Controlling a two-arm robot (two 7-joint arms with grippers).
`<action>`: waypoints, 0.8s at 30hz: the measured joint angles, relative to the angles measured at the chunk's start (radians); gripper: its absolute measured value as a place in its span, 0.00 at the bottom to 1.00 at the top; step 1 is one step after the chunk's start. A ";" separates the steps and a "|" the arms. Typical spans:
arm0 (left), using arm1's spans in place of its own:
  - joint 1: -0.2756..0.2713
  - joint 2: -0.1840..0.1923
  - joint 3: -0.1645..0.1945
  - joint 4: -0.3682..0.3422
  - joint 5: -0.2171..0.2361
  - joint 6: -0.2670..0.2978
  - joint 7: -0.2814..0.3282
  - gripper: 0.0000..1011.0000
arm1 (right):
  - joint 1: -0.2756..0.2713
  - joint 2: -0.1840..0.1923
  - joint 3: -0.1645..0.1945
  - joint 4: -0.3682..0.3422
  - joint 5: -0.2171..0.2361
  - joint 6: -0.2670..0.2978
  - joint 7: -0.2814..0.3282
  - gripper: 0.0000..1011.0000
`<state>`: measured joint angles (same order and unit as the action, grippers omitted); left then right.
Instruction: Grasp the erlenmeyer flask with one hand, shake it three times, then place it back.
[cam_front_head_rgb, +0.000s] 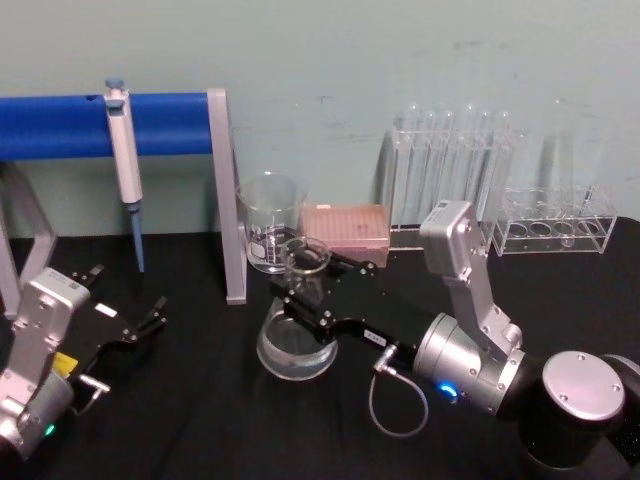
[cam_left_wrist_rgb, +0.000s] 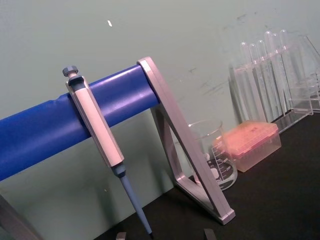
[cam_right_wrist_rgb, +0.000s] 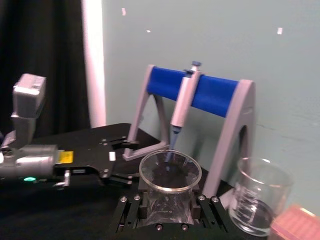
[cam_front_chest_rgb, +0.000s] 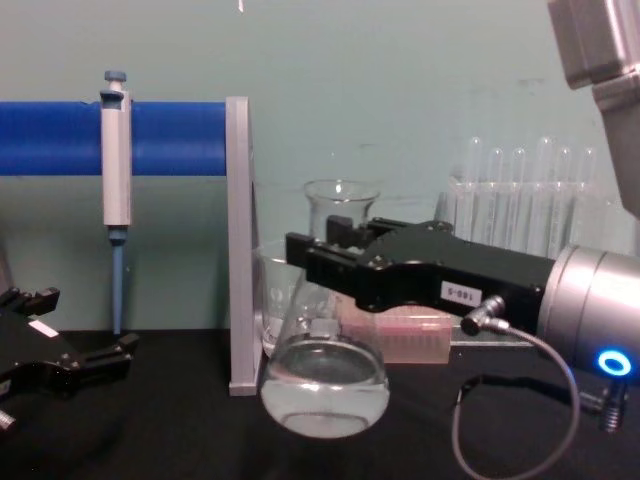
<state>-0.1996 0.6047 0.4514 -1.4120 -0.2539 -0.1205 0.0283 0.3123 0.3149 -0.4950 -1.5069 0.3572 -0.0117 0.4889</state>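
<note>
The flask (cam_front_head_rgb: 296, 350) is held up above the middle of the black table (cam_front_head_rgb: 200, 430), in front of the robot. It is clear glass with a wide round base and a narrow neck ending in a flared rim, and it is holding a shallow layer of clear liquid. From the chest view a small pale patch is showing through its shoulder from behind. Its base is hanging clear above the table.

The right claw (cam_front_head_rgb: 303, 288) is reaching in from the right, its 2 black fingers clamped on the flask's neck just under the rim. A grey cable (cam_front_head_rgb: 395, 405) is hanging in a loop from its silver wrist, above the table. The left claw (cam_front_head_rgb: 125, 298) is lying low at the left of the table, well apart from the flask, its fingers spread apart and holding nothing.

A beaker (cam_front_head_rgb: 270, 225) is standing just behind the flask, with a pink box (cam_front_head_rgb: 346, 228) beside it. The grey post (cam_front_head_rgb: 226, 195) of a stand is rising close on the flask's left, carrying a blue bar (cam_front_head_rgb: 60, 125) with a pipette (cam_front_head_rgb: 122, 160) hanging on it. A rack of test tubes (cam_front_head_rgb: 455, 170) and a lower clear rack (cam_front_head_rgb: 555, 228) are standing against the wall, behind the right arm.
</note>
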 joint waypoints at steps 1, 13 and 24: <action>0.000 0.000 0.000 0.000 0.000 0.000 0.000 0.99 | 0.002 0.001 -0.003 0.000 0.000 -0.001 0.005 0.45; 0.000 0.000 0.000 0.000 0.000 0.000 0.000 0.99 | 0.011 0.014 -0.029 0.000 0.009 -0.005 0.024 0.45; 0.000 0.000 0.000 0.000 0.000 0.000 0.000 0.99 | -0.026 0.004 0.006 -0.024 -0.018 -0.011 -0.073 0.45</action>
<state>-0.1996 0.6047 0.4514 -1.4119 -0.2539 -0.1206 0.0283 0.2862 0.3187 -0.4893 -1.5305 0.3390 -0.0228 0.4155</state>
